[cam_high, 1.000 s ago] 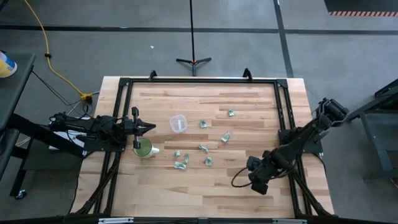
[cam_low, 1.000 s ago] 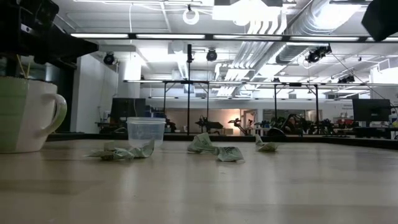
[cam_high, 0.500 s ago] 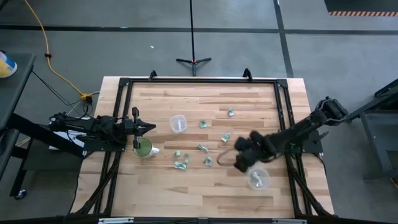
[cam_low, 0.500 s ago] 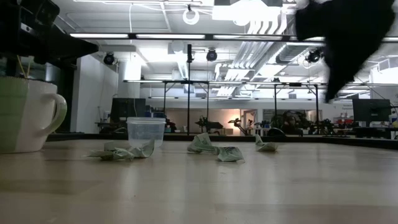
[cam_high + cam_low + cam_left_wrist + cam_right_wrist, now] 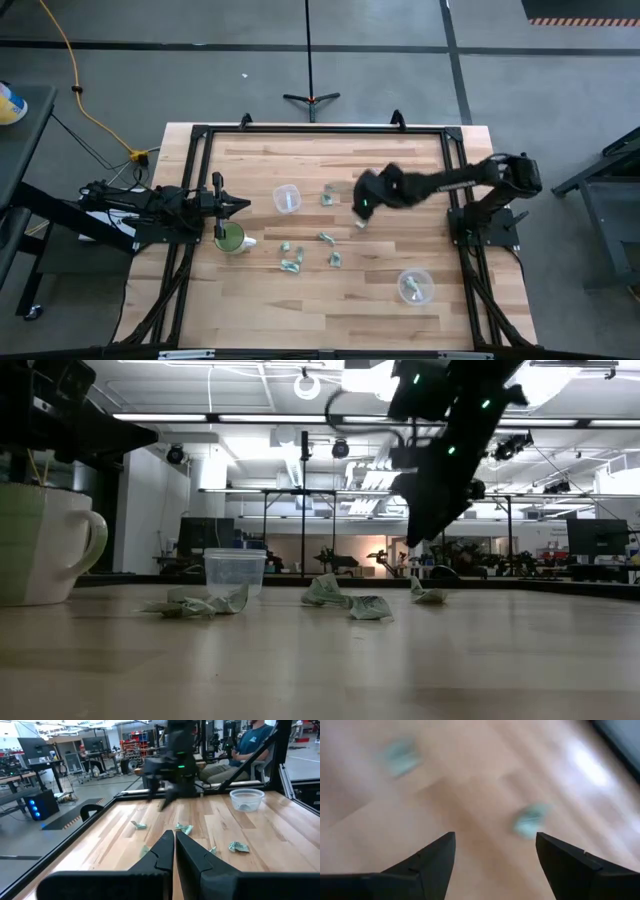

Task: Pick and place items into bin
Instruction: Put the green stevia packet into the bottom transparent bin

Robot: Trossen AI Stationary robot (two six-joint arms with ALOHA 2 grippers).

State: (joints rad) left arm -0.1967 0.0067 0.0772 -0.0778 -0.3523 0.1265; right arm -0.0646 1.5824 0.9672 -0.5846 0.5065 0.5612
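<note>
Several small pale green wrapped items [image 5: 327,238] lie loose on the wooden table's middle [image 5: 370,607]. A clear bin [image 5: 415,286] stands near the right front with a piece inside [image 5: 246,799]. My right gripper [image 5: 362,203] hangs open above the items at the table's middle [image 5: 495,865], holding nothing; blurred items [image 5: 530,820] show beneath it. At the table's left edge my left gripper [image 5: 240,205] waits shut and empty [image 5: 174,851], beside a green cup [image 5: 230,238].
A second clear tub [image 5: 287,198] stands left of centre, close to my left gripper. The cup [image 5: 40,545] looms at the low view's left. A black frame [image 5: 320,130] edges the table. A seated person [image 5: 255,735] is beyond the table.
My right gripper has swung from the clear bin at the right front toward the far left, to above the items at the table's middle. The bin it had been covering now shows with a piece in it.
</note>
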